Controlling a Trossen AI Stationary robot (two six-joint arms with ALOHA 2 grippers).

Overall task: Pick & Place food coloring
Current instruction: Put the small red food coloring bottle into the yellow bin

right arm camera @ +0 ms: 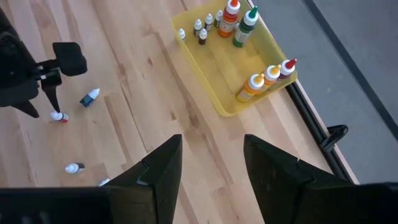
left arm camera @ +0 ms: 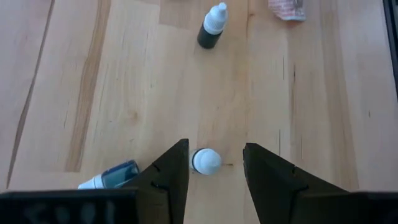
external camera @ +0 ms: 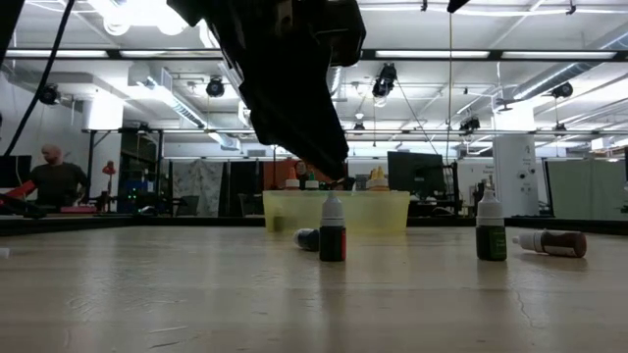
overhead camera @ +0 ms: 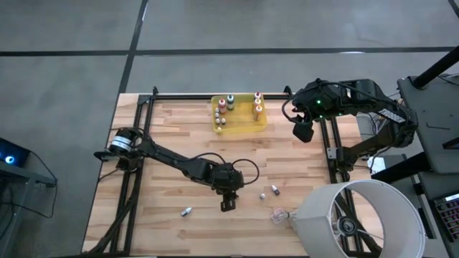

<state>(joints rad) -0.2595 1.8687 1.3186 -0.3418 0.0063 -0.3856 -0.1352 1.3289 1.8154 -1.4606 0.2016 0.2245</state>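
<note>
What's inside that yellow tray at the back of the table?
The tray holds small white-capped bottles in one corner and taller bottles with orange, green and red caps along its sides. Its far corner is cut off here.

From my station, the left gripper tips show below the arm's dark bulk in the low view. There, the yellow tray mostly hides its bottles' bodies. At four o'clock, a lampshade runs off the high view's edge.

No text, label or number can be read anywhere.
</note>
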